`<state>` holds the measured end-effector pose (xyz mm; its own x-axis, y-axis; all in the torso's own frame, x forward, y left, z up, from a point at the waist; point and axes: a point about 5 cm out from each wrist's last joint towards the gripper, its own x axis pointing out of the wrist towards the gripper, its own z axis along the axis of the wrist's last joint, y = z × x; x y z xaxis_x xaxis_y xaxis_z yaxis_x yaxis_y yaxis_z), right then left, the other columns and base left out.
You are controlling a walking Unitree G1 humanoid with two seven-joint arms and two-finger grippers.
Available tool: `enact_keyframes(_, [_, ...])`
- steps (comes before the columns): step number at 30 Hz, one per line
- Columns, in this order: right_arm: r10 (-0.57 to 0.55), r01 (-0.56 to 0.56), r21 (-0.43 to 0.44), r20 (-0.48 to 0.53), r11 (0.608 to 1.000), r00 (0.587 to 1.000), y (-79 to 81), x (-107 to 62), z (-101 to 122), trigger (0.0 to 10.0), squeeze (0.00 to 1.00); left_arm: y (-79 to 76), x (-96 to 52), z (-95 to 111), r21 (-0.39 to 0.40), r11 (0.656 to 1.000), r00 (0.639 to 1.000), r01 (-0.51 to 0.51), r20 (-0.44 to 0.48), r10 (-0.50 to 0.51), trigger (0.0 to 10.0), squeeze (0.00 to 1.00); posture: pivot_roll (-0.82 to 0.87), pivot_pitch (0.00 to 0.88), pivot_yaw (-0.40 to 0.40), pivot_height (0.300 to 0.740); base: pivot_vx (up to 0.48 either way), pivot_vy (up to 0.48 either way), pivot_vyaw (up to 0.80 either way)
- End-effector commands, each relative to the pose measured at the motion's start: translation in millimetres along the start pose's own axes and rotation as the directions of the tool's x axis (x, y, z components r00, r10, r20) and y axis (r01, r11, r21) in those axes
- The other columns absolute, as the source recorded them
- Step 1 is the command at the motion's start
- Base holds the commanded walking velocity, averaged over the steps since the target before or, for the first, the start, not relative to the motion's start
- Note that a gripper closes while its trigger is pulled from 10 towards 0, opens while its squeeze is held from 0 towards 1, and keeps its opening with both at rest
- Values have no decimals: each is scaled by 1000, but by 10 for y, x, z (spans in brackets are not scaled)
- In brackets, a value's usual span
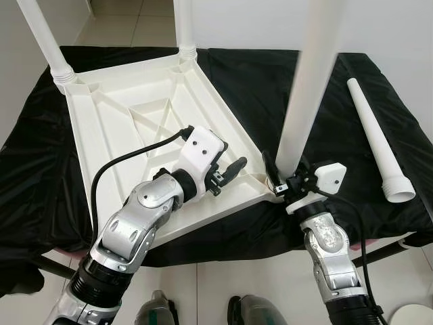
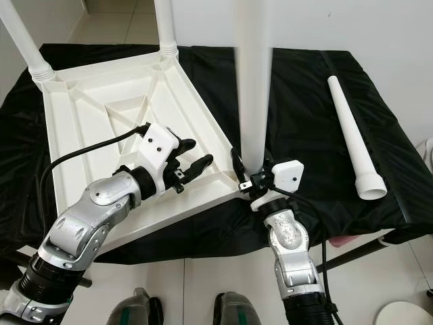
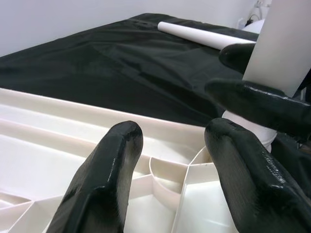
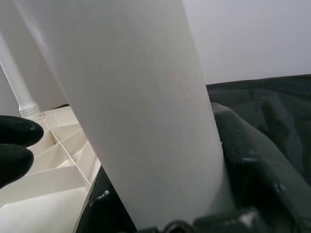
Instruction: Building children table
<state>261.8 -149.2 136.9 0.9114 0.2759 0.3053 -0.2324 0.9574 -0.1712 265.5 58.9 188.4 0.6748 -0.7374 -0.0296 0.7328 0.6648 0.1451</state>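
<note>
The black cloth (image 1: 284, 88) covers the work surface, and the white tabletop (image 1: 135, 128) lies on it upside down with two legs already standing at the far corners. The third leg (image 1: 304, 88) stands at the near right corner socket, clamped by the right gripper (image 1: 281, 177). The left gripper (image 1: 226, 172) hovers beside with fingers apart, holding nothing. The leg probably needs pressing or turning until it seats; then the loose leg (image 1: 379, 142) follows.

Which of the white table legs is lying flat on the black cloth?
The loose leg at the robot's right; the others stand upright on the upturned tabletop.
</note>
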Motion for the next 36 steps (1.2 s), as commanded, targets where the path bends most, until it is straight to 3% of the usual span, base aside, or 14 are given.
enact_keyframes(1, [-47,69,124,-169,990,984,-34,-138,-280,10000,0,-43,-6,56,5,996,996,86,12,-86,10000,0,-121,65,23,740,0,0,0])
enact_keyframes(8, [-105,149,215,-202,965,974,-101,-151,-329,10000,0,-55,-1,71,5,996,996,89,15,-89,10000,0,-127,64,23,740,0,0,0])
enact_keyframes(14, [-113,162,225,-216,961,970,-111,-164,-348,10000,0,-64,-3,72,6,996,996,91,16,-91,10000,0,-127,64,22,740,0,0,0])
enact_keyframes(19, [-99,145,217,-209,965,973,-97,-185,-342,10000,0,-67,-3,75,5,996,996,90,17,-90,10000,0,-126,69,18,740,0,0,0])
enact_keyframes(22, [-29,52,130,-173,990,985,-38,-219,-304,10000,0,-69,-9,77,1,996,996,85,18,-85,10000,0,-125,76,17,740,0,0,0])
enact_keyframes(25, [-20,40,112,-176,993,984,-31,-225,-308,10000,0,-66,-12,80,0,997,996,83,19,-83,10000,0,-124,79,17,740,0,0,0])
enact_keyframes(34, [-9,30,93,-222,995,975,-38,-148,-317,10000,0,-50,-20,90,-1,997,997,76,20,-76,10000,0,-123,83,18,740,0,0,0])
enact_keyframes(36, [19,3,76,-280,997,960,-16,-80,-346,10000,0,-47,-21,94,-1,997,997,75,22,-75,10000,0,-121,83,18,740,0,0,0])
